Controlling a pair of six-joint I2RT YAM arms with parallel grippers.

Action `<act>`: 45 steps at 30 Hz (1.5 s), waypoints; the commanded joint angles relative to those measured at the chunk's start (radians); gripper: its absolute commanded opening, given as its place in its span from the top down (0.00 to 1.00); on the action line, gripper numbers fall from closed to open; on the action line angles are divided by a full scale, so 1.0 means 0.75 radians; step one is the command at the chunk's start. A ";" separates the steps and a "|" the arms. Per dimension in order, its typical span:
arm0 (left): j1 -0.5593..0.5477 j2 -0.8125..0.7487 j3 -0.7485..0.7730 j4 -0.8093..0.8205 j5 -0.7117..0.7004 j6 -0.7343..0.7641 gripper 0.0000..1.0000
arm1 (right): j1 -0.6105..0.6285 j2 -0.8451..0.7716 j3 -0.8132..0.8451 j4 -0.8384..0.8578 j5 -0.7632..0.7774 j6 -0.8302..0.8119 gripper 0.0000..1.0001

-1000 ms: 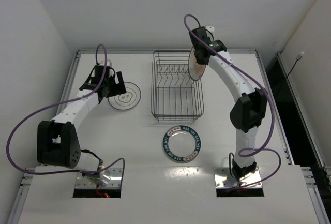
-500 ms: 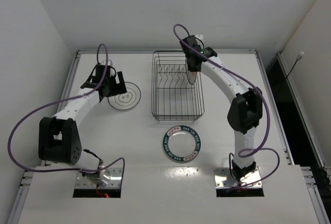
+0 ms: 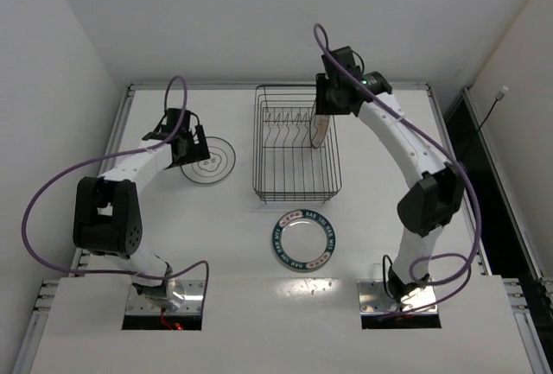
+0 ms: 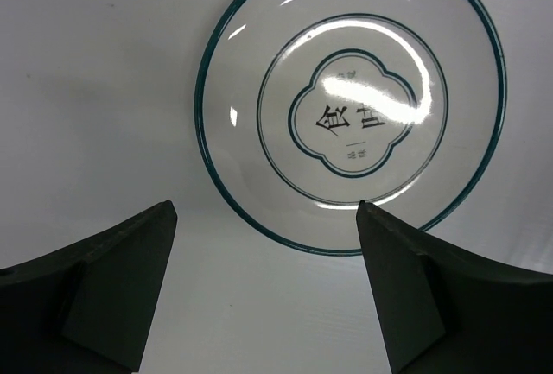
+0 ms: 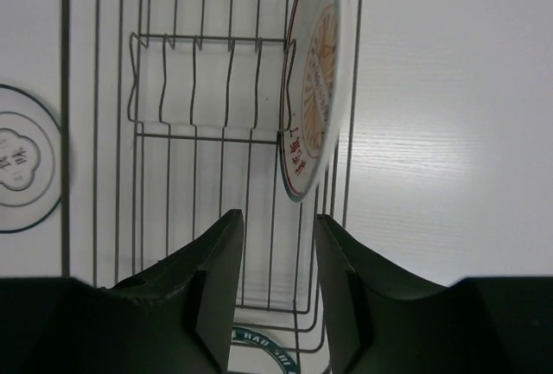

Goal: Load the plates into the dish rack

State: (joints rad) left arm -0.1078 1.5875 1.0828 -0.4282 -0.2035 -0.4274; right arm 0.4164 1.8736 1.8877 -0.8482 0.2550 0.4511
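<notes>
The dish rack [image 3: 257,149] stands at the table's middle back. The orange sunburst plate [image 3: 319,129] stands on edge inside it by the right wall, also clear in the right wrist view [image 5: 313,89]. My right gripper [image 3: 325,110] hovers just above that plate, open, with nothing between its fingers [image 5: 276,217]. The white plate with thin dark rings [image 3: 210,160] lies flat left of the rack. My left gripper [image 3: 191,145] is open at its left rim, and the wrist view shows the plate [image 4: 350,102] just beyond the fingertips [image 4: 264,210]. The lettered-rim plate [image 3: 304,240] lies flat in front of the rack.
The rack's divider prongs [image 5: 207,119] left of the standing plate hold nothing. The table's raised back edge [image 3: 276,85] runs just behind the rack. Purple cables loop off both arms.
My right gripper carried the orange plate down into the rack, opened and let it go, then drew back above it. The left gripper edged slightly closer to the ringed plate.
</notes>
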 commanded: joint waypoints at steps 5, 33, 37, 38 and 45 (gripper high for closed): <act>0.005 0.070 0.060 -0.043 0.003 -0.052 0.21 | -0.048 -0.412 -0.187 0.055 -0.045 -0.066 0.63; 0.262 0.503 0.074 0.029 0.668 -0.080 1.00 | -0.220 -0.739 -0.439 0.045 -0.043 -0.217 0.63; 0.262 0.418 0.074 0.029 0.601 -0.080 1.00 | -0.220 -0.751 -0.439 0.045 -0.058 -0.217 0.63; 0.262 0.391 0.058 0.029 0.586 -0.080 1.00 | -0.220 -0.751 -0.439 0.045 -0.072 -0.217 0.63; 0.262 0.054 -0.032 0.137 0.482 -0.080 1.00 | -0.220 -0.766 -0.451 0.045 -0.146 -0.205 0.63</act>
State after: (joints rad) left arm 0.0910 1.7538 1.0840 -0.3565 0.2703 -0.5133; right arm 0.2554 1.3228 1.5558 -0.8253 0.1902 0.3054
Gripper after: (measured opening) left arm 0.078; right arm 0.371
